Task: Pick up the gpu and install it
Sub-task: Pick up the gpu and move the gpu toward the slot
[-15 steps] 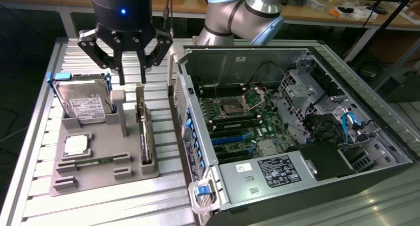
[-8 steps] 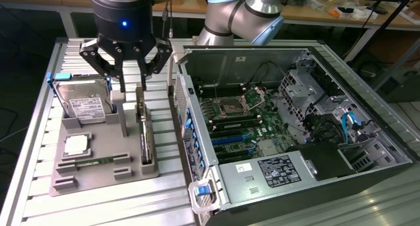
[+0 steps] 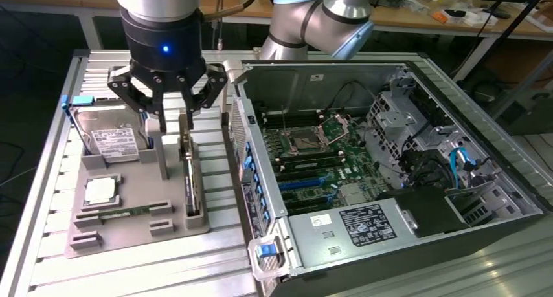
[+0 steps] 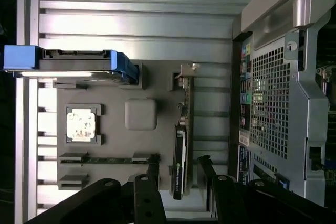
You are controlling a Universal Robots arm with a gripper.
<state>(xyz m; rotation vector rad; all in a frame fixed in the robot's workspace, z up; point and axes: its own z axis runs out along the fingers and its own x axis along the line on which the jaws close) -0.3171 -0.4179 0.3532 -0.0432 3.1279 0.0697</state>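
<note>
The step in hand looks like the grasp. The gpu (image 3: pixel 188 177) stands on its long edge in a slot of the grey holder tray (image 3: pixel 129 235), along the tray edge nearest the open computer case (image 3: pixel 363 180), and nothing grips it yet. To do this well, the claw (image 3: pixel 169 121) should be centred over the thin card so both fingers (image 4: pixel 149 192) meet its flat faces squarely. It should press only on the card's body, not on its silvery bracket (image 4: pixel 186 72), and the lift should go straight up out of the slot.

The claw is spread, and in the wrist view its fingers flank the card's end. The wrist points straight down over the tray, with the arm (image 3: pixel 324 15) bending away above the tabletop's (image 3: pixel 52 200) far edge.
</note>
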